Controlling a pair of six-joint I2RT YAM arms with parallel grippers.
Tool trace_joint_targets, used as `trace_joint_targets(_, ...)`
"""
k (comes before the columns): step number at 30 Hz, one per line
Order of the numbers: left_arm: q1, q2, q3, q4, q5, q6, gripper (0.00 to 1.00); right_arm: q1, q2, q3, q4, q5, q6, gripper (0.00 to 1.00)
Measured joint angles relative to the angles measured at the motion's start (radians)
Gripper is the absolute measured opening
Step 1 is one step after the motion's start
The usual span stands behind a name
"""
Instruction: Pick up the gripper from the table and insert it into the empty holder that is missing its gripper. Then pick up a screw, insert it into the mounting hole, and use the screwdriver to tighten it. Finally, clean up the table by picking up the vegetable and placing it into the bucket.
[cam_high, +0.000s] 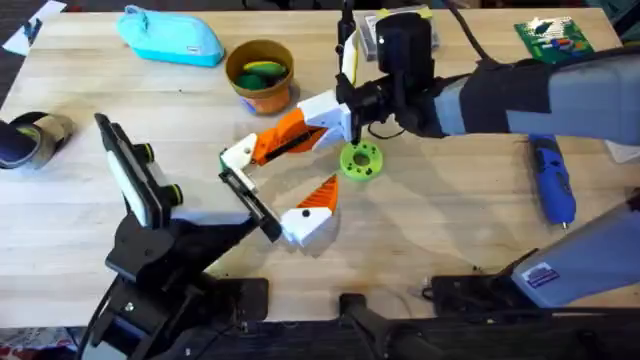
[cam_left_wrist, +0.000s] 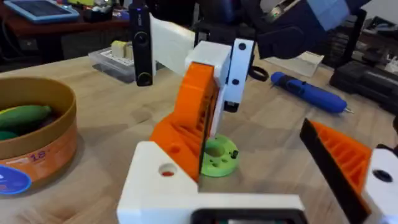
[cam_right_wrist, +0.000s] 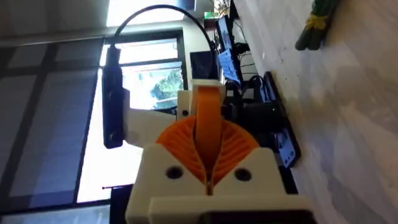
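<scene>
Sitting at the far end of the left gripper (cam_high: 312, 160)'s black rail, the gripper (cam_high: 308, 215) looks seated as 1 of its 2 fingers, which stand wide apart over the counter (cam_high: 450, 220). It is likely light, stiff printed plastic. The blocky white base offers flat faces for a hold, while the tapered orange tip would slip.

Just beyond that tip lies a green disc (cam_high: 361, 161). Farther on, the right gripper (cam_high: 292, 125) has its fingers closed on the left's far finger, pinching it. The screwdriver (cam_high: 552, 180) lies well apart from both, slim and prone to roll, so it is best held mid-barrel. Farthest, the bucket (cam_high: 262, 88) already holds the vegetable (cam_high: 262, 72).
</scene>
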Motion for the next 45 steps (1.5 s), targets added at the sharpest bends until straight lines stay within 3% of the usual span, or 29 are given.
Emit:
trace_joint_targets(9,-0.003,0.000,0.000,0.000,0.025,0.012,0.992,0.004,0.010,-0.002,0.002,-0.033,0.002,0.010)
trace_joint_targets(13,-0.009,0.000,0.000,-0.003,0.048,-0.012,0.992,0.049,0.048,0.001,0.019,-0.064,0.008,0.009)
trace_joint_targets(21,-0.009,0.006,0.000,-0.004,0.047,-0.041,0.992,0.051,0.079,0.019,0.029,-0.082,0.017,0.009)
trace_joint_targets(33,-0.006,0.006,0.000,-0.003,0.029,-0.039,0.992,0.058,0.090,0.050,0.023,-0.060,0.022,0.009)
trace_joint_targets(45,0.002,0.004,0.000,-0.003,-0.010,-0.026,0.992,0.071,0.094,0.050,0.121,0.006,0.090,0.009)
